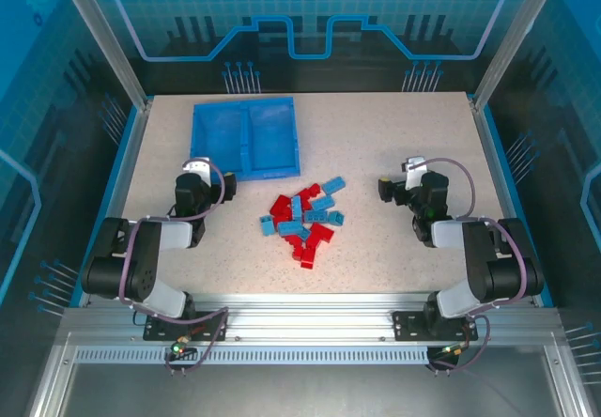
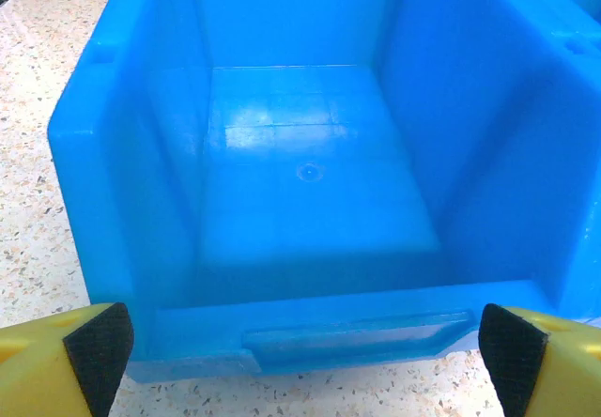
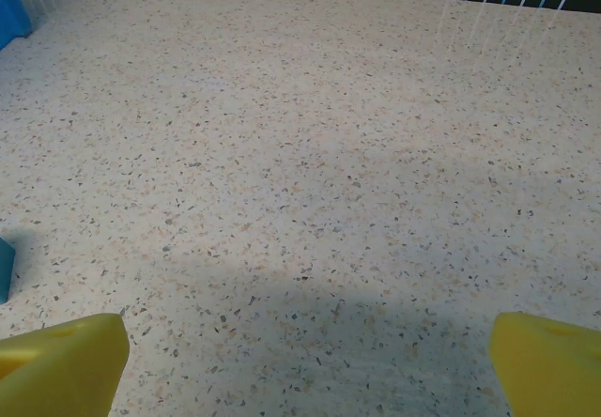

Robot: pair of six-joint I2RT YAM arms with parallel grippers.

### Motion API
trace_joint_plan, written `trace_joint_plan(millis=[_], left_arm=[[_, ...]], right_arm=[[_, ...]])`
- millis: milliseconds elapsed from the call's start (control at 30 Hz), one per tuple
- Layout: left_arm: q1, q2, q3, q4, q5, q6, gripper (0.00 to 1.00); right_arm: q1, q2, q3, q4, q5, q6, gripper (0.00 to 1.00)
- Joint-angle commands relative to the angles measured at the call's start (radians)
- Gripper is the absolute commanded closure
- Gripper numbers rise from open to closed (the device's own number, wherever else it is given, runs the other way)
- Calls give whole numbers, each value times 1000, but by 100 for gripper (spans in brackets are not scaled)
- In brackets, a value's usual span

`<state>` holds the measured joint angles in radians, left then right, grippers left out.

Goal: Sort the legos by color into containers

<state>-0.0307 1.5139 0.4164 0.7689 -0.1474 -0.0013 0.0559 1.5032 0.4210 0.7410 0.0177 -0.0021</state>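
Observation:
A heap of red and light blue legos (image 1: 302, 220) lies mid-table between the two arms. The blue two-compartment tray (image 1: 246, 138) stands at the back left, both compartments bare. My left gripper (image 1: 195, 175) sits just before the tray's near left corner; in the left wrist view the tray's left compartment (image 2: 310, 192) is straight ahead and my left gripper (image 2: 305, 347) is open with nothing between its fingers. My right gripper (image 1: 392, 188) rests right of the heap, open over bare table (image 3: 310, 342). A light blue lego's edge (image 3: 5, 269) shows at the left of the right wrist view.
The speckled table (image 1: 376, 135) is edged by blue strips at left and right, with dark, blue-patterned enclosure walls. The arm bases sit on the metal rail (image 1: 300, 328) at the near edge. Open room lies right of the tray and behind the heap.

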Motion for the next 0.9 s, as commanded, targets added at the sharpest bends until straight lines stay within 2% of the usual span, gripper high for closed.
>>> trace_joint_plan(millis=[0,533,567,600,633,700,767,800,867], left_arm=[[12,4,-5,25,25,-9,1],[12,2,-5,27,27,-7,1],[12,2,-6,26,28,-8,1],[12,3,-7,29,27,-8,1],[11,-1,-6,28,22,-6,1],[-5,-53,4,-24,9,8,1],[-39,-142,49,-195,-53,3,1],[-55,-185,83,-300,-87,-21,1],[-85,-256,139,-464,-137,-107,1]], right_arm=[[-5,0,18,0,-6,-13,0],[-14,-1,17,0,-18,-8,0],[-13,-1,17,2,-14,-8,0],[3,-24,25,-24,44,-2,0],[41,-93,47,-131,162,-1,0],[90,-236,124,-392,299,73,0],[93,-348,214,-674,320,283,0],[94,-379,272,-823,295,377,0],[107,-400,373,-1041,211,465,0]])
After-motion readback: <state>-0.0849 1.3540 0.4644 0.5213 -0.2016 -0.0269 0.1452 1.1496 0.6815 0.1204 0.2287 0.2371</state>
